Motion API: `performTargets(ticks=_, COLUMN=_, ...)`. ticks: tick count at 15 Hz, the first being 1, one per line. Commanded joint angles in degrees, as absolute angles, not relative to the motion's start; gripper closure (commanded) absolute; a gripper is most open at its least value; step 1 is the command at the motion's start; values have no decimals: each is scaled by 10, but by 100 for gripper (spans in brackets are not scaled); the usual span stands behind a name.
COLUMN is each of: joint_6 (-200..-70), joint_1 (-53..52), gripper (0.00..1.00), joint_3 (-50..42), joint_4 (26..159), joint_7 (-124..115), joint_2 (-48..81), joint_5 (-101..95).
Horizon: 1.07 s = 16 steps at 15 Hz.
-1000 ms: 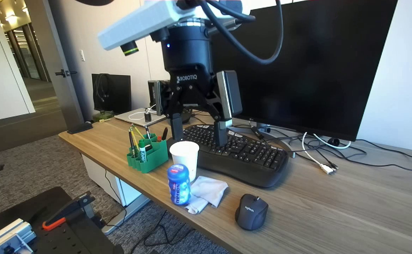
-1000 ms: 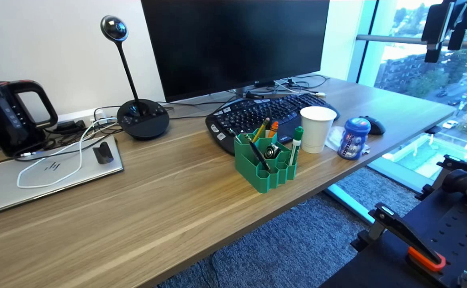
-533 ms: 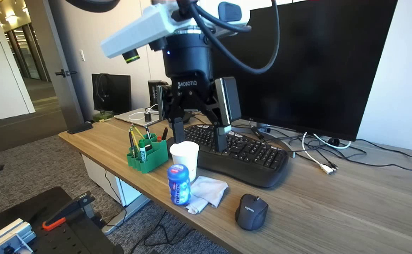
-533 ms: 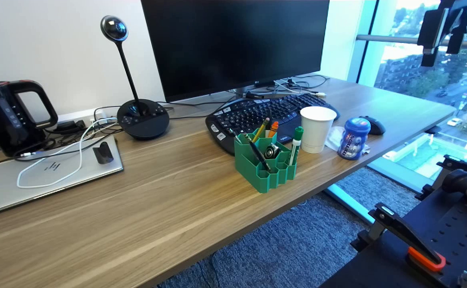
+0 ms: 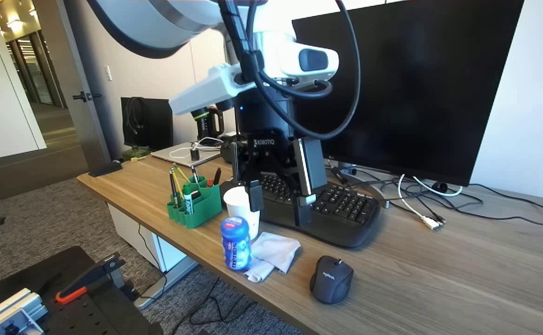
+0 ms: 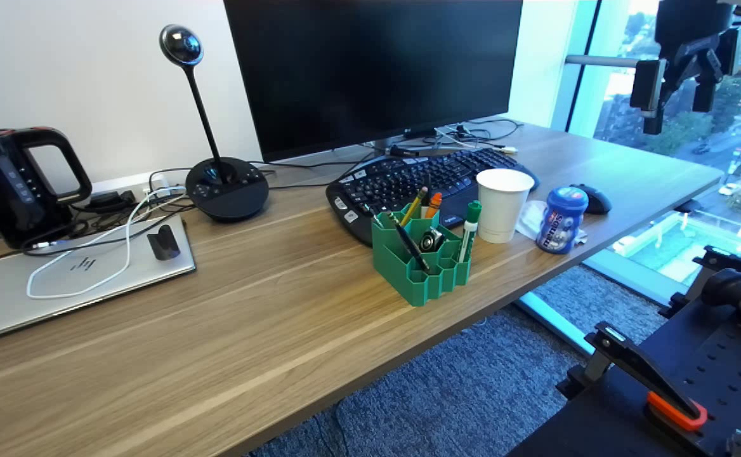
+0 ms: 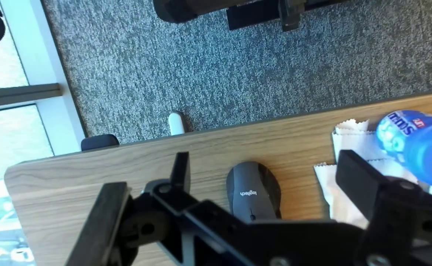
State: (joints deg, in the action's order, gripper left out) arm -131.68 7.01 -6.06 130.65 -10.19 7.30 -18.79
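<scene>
Lowered and shifted rightward in an exterior view since the earlier frame, the gripper (image 5: 279,207) is held mid-frame, its fingers (image 5: 302,215) spread above the desk (image 5: 439,274). On it, between them in the wrist view's lower centre, the mouse (image 7: 252,190) is shown, with the cloth (image 7: 354,144) and the bottle (image 7: 419,144) at right.

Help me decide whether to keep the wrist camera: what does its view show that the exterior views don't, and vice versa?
Only the wrist view looks down past the open gripper, framing the mouse between the fingers, with the Logitech label upside down.

Only the exterior views show the green organizer, monitor, kettle and silver laptop.

All show the gripper, mouse, blue bottle, white cloth and desk.
</scene>
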Motion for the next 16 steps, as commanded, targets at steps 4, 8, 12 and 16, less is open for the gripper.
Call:
performTargets(ticks=4, joint_6=-1313, joint_1=64, gripper=0, joint_3=-67, joint_4=1228, joint_7=-99, joint_2=129, joint_5=-158)
performTargets(ticks=8, joint_6=-1307, joint_1=70, gripper=0, joint_3=-64, joint_4=1210, joint_7=-56, joint_2=147, joint_5=-125)
performTargets(ticks=12, joint_6=-1276, joint_1=76, gripper=0, joint_3=-61, joint_4=1192, joint_7=-7, joint_2=163, joint_5=-82)
performTargets(ticks=16, joint_6=-1285, joint_1=69, gripper=0, joint_3=-66, joint_4=1203, joint_7=-17, joint_2=161, joint_5=-95)
